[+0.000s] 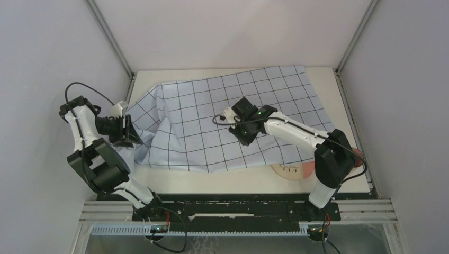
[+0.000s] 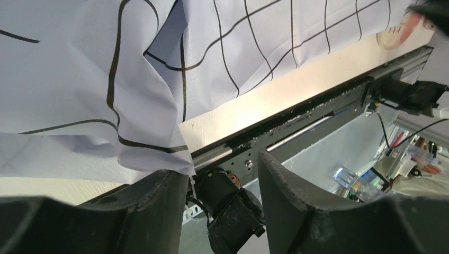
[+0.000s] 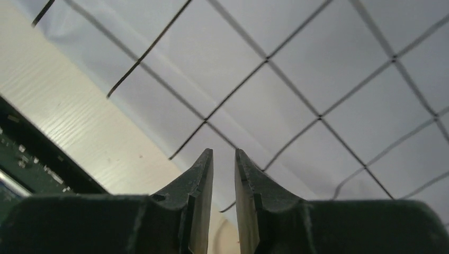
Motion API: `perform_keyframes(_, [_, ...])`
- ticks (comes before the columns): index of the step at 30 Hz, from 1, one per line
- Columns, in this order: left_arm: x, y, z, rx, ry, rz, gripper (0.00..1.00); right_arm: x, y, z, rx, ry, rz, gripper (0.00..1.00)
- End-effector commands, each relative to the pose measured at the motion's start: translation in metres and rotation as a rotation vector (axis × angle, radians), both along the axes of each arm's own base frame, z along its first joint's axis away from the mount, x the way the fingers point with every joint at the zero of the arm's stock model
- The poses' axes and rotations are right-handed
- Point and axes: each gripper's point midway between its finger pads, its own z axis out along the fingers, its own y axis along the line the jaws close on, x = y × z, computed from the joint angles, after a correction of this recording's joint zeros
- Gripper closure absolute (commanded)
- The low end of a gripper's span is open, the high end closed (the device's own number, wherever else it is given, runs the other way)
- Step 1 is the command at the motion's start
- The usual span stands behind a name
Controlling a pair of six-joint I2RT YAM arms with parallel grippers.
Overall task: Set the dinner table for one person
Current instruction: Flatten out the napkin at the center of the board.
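Plainly, dinner table [image 1: 227, 181] rigid, heavy, smooth: nothing to grasp, only a surface, mostly under soft, light gridded cloth [image 1: 212, 116], rumpled at left. Left gripper [image 2: 222, 164] at left edge, jaws spread, empty, cloth corner just beside. Right gripper [image 3: 224, 153] over cloth centre, jaws nearly together, nothing pinched. Plate [image 1: 286, 172] near right, half under cloth; contents hidden.

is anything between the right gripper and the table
Yes: the cloth lies spread over the table directly under the right gripper. Bare tabletop shows only around the cloth's edges.
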Motion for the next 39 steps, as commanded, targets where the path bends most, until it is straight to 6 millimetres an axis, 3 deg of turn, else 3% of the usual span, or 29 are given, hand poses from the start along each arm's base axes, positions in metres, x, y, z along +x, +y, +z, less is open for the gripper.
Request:
perform_keyframes(1, [0.014, 0.003, 0.019, 0.020, -0.063, 0.027, 0.46, -0.036, 0.034, 0.000, 0.051, -0.004, 0.122, 0.68])
perform_keyframes(6, [0.018, 0.016, 0.018, 0.035, -0.053, 0.068, 0.47, -0.060, 0.047, -0.004, 0.054, 0.020, 0.190, 0.65])
perform_keyframes(11, [0.036, 0.029, 0.023, 0.013, -0.057, 0.151, 0.49, -0.085, 0.052, -0.020, 0.024, 0.063, 0.241, 0.63])
perform_keyframes(17, [0.061, 0.043, 0.016, 0.046, -0.097, 0.174, 0.49, -0.096, 0.042, -0.044, -0.072, 0.034, 0.266, 0.50])
perform_keyframes(21, [0.081, 0.060, 0.013, 0.150, -0.156, 0.202, 0.44, -0.096, 0.043, -0.043, -0.093, -0.029, 0.292, 0.41])
perform_keyframes(26, [0.093, 0.045, 0.054, 0.097, -0.297, 0.170, 0.39, -0.094, 0.040, -0.035, -0.106, -0.068, 0.301, 0.35])
perform_keyframes(32, [0.078, 0.008, 0.095, 0.100, -0.391, 0.115, 0.36, -0.081, 0.034, -0.035, -0.147, -0.118, 0.278, 0.34])
perform_keyframes(36, [0.079, 0.004, 0.115, 0.117, -0.428, 0.137, 0.36, -0.070, 0.032, -0.029, -0.150, -0.126, 0.247, 0.34])
perform_keyframes(39, [0.088, 0.008, 0.130, 0.120, -0.449, 0.179, 0.36, -0.049, 0.033, -0.013, -0.105, -0.129, 0.169, 0.34])
